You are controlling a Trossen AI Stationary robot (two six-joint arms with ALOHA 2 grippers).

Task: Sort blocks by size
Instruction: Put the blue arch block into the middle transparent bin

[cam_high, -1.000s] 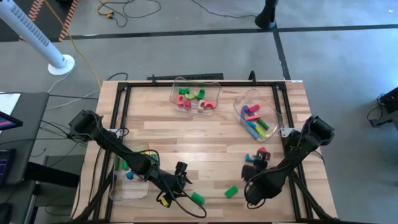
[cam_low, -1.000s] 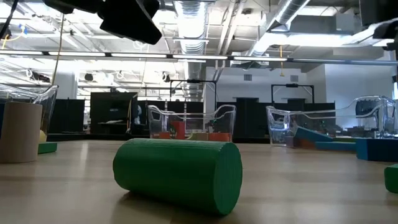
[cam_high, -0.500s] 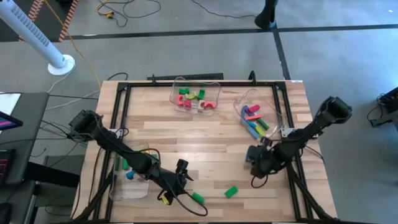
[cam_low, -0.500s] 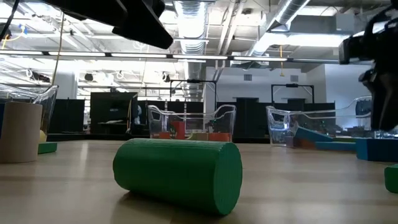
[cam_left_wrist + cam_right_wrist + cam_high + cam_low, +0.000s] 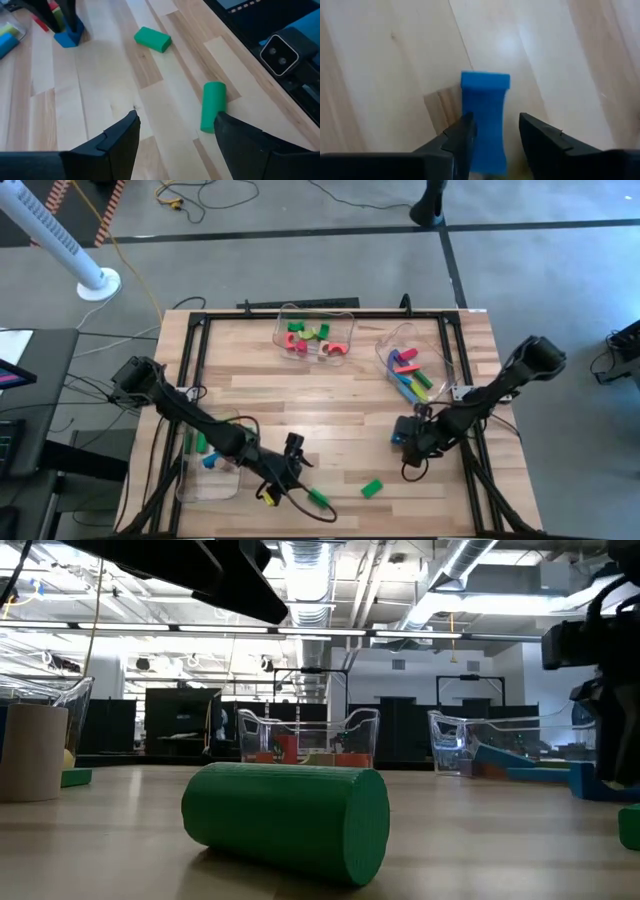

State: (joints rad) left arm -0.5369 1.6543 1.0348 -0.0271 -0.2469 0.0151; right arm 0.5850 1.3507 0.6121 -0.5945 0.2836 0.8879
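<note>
Blocks (no readable writing): blue block between right gripper fingers.

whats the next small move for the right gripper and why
Probably close the right gripper on the blue block. The wrist view shows the block already between its fingers, with a gap on one side, so it does not look gripped yet. Lifting comes after. The left gripper hangs open near the green cylinder.
</note>
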